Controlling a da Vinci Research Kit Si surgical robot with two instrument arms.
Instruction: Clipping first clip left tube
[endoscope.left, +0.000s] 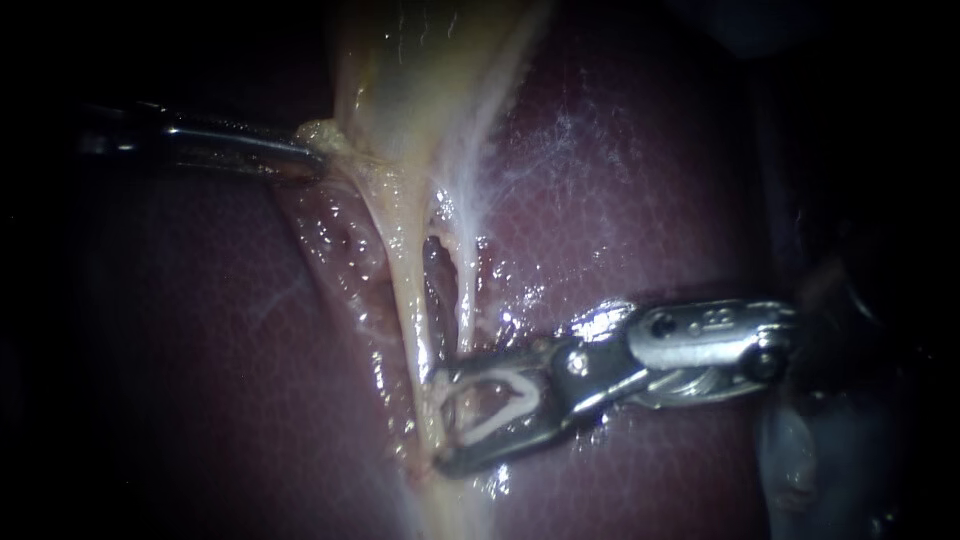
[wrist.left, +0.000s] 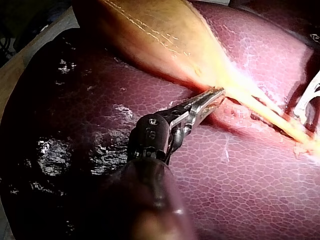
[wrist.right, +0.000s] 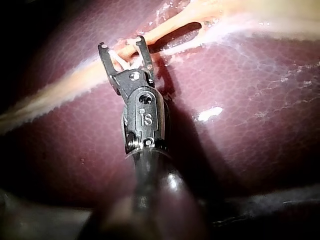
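The right instrument (endoscope.left: 440, 420) holds its pincer wide. A white clip (endoscope.left: 510, 410) sits between the two halves, touching both. The left tube (endoscope.left: 400, 290) lies across the clip's open mouth, well in from the edges of the liver (endoscope.left: 650, 180). The thinner right tube (endoscope.left: 467, 285) runs just beside it and passes behind the pincer's upper half. The left instrument (endoscope.left: 310, 160) has its pincer closed on the lower rim of the gallbladder (endoscope.left: 400, 80). Bare liver lies open on both sides of the tubes.

On the liver (endoscope.left: 620, 200), the left tube (endoscope.left: 405, 290) lies between the right instrument's (endoscope.left: 438, 421) jaws, by their clip (endoscope.left: 505, 412).
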